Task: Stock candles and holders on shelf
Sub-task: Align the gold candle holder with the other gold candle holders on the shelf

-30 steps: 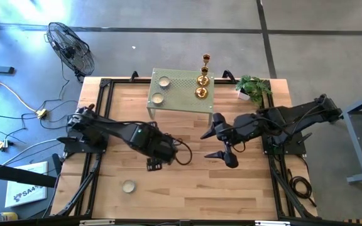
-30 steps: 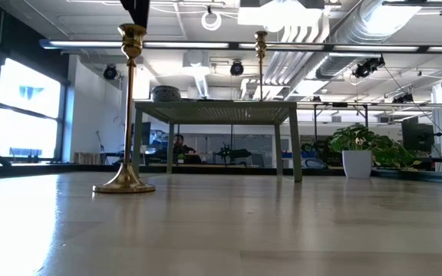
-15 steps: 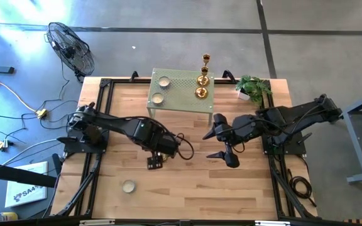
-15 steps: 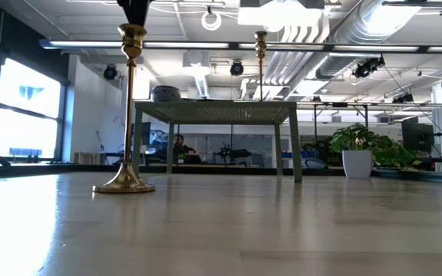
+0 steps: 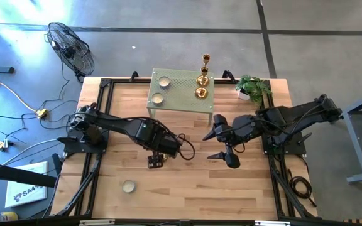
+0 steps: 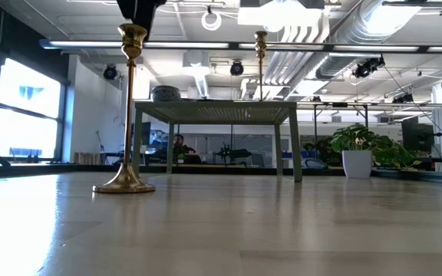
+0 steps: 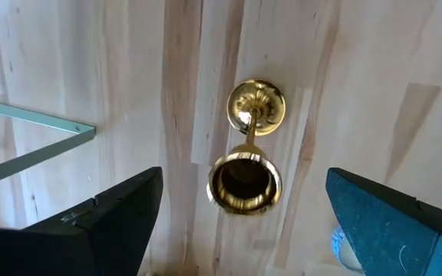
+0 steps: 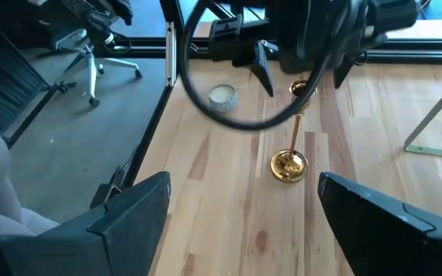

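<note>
While left hand hangs spread, tall holder stands below

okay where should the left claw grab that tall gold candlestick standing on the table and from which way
Grip the tall holder near the top of its thin stem, coming straight down. It stands upright on a round base, and the left claw hangs open directly above its cup, fingers either side. The narrow stem fits between them; the flared cup should stop slipping.

obstacle: tall holder between open left fingers | table around: bare
</note>
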